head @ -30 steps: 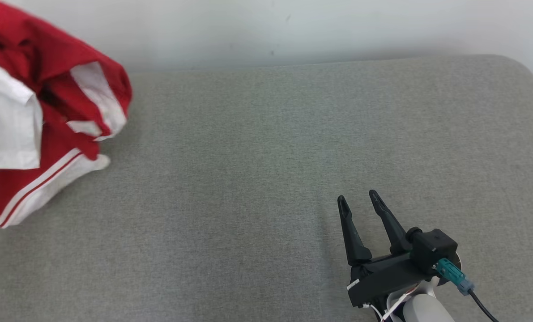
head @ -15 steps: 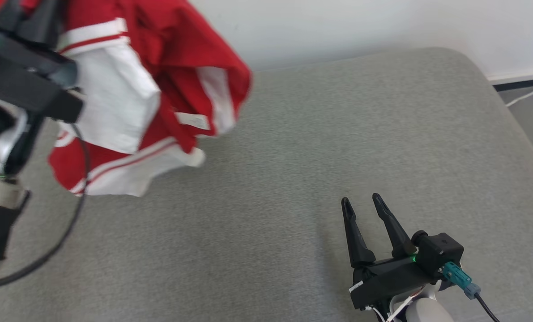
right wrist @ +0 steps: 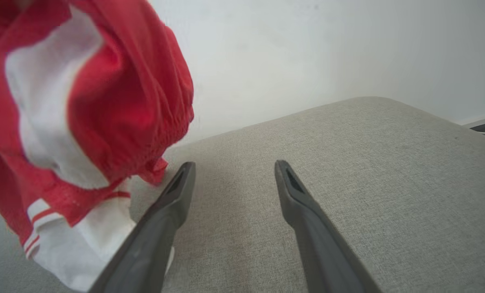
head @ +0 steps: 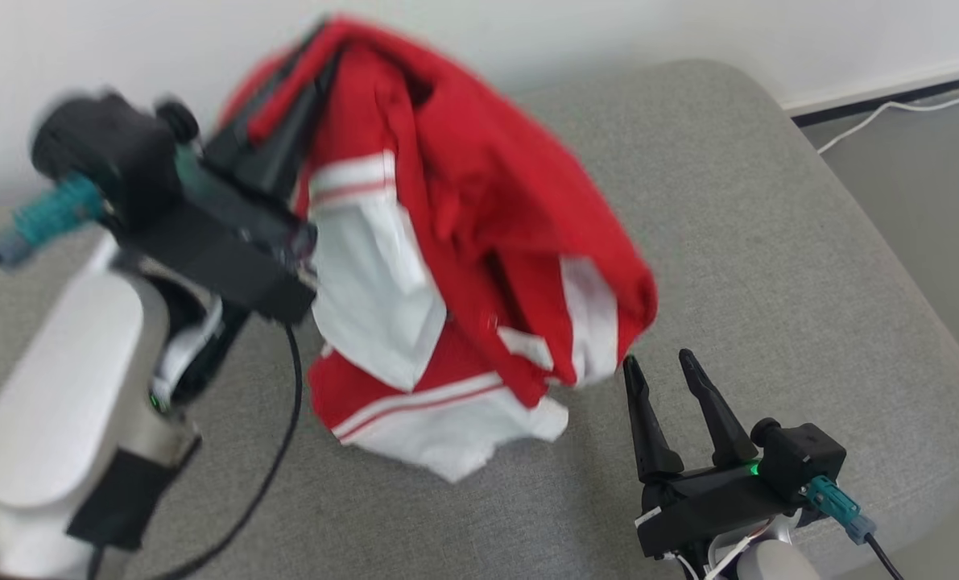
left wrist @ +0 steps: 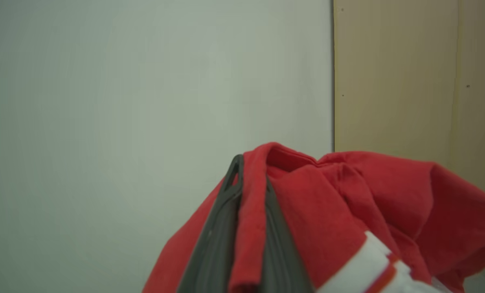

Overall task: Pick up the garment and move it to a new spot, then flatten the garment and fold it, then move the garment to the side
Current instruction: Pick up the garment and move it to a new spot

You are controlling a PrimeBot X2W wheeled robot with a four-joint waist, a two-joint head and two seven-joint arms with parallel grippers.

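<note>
Garment (head: 479,266) hangs lengthwise from the left gripper (left wrist: 248,179) clamped on it, hem just left of the parted, empty right gripper (head: 658,360).

The right gripper (right wrist: 234,165) stands wide open and empty over a grey upholstered surface (right wrist: 389,171). A red-and-white garment (right wrist: 116,106) hangs beside it, white hem lowest.

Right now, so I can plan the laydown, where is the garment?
Head view, centre-left: the garment hangs from the left gripper over the grey cushion.
</note>
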